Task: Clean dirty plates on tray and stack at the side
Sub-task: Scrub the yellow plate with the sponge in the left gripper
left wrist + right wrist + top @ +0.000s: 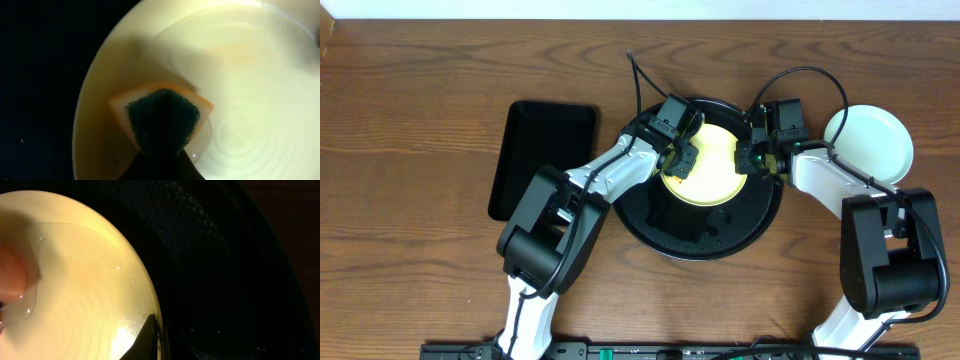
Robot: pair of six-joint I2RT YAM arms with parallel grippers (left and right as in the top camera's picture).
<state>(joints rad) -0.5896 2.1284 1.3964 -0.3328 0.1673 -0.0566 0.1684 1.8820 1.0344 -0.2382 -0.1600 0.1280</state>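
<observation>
Sponge (162,117), orange with green scrub face, sits clenched in the left gripper (680,160) on the yellow plate (715,170), inside the round black tray (690,235); the right gripper (757,158) pinches that plate's rim.

Seemingly a robotics lab: a wood-grain worktop (410,80) holds a round black tray (700,235), two cabled robot arms (555,225) flank it from a rail (620,352) in front, and a pale wall (820,8) runs behind it.

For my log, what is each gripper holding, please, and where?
Left gripper: sponge, by its near end. Right gripper: apparently the yellow plate, by its rim.
</observation>
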